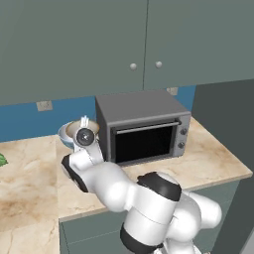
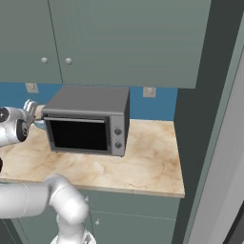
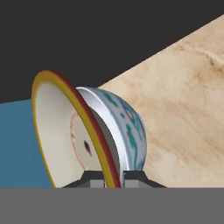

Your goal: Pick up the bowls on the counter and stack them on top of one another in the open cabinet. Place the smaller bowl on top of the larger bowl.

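Note:
My gripper [image 3: 113,178] is shut on the rim of the smaller bowl [image 3: 65,135], which has a tan inside and a yellow and red edge. Right behind it, touching or nearly touching, is the larger bowl [image 3: 129,131], white with a blue pattern outside. In the left base view the gripper [image 1: 84,121] hangs over both bowls at the back of the counter [image 1: 30,168], just left of the microwave; the larger bowl's pale blue side [image 1: 63,135] shows beside the tan inside of the smaller bowl [image 1: 75,128]. The right base view shows the gripper [image 2: 31,106] at the far left edge.
A grey microwave [image 1: 144,126] stands on the counter close to the right of the bowls. Shut wall cupboards with round knobs [image 1: 146,44] hang above. A tall grey-green cabinet [image 1: 225,119] rises past the counter's right end. Something green [image 1: 2,159] lies at the left edge.

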You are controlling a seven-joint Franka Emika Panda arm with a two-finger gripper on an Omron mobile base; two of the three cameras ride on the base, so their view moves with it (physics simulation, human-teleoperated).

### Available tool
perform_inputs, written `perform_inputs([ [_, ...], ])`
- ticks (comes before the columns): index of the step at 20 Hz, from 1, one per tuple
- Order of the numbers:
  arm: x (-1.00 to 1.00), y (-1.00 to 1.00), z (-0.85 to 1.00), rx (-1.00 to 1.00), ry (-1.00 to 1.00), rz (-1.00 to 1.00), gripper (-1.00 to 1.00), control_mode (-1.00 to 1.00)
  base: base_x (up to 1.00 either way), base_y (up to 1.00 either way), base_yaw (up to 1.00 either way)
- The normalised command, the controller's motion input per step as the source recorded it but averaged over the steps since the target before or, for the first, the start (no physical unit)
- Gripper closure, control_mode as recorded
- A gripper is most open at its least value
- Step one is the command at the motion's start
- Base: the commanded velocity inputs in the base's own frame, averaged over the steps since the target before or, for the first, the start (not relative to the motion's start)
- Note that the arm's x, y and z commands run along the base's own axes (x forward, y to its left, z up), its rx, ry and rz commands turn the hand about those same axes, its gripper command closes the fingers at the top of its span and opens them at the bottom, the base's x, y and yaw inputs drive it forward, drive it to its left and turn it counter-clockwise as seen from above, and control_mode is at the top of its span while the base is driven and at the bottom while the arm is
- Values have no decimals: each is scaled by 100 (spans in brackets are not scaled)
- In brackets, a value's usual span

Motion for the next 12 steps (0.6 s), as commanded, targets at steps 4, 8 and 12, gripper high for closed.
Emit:
perform_inputs([
  [4, 17, 1, -10, 0, 1, 0, 100, -100, 0, 0, 0],
  [8, 22, 3, -9, 0, 3, 0, 100, -100, 0, 0, 0],
  [12, 20, 2, -12, 0, 3, 0, 100, -100, 0, 0, 0],
])
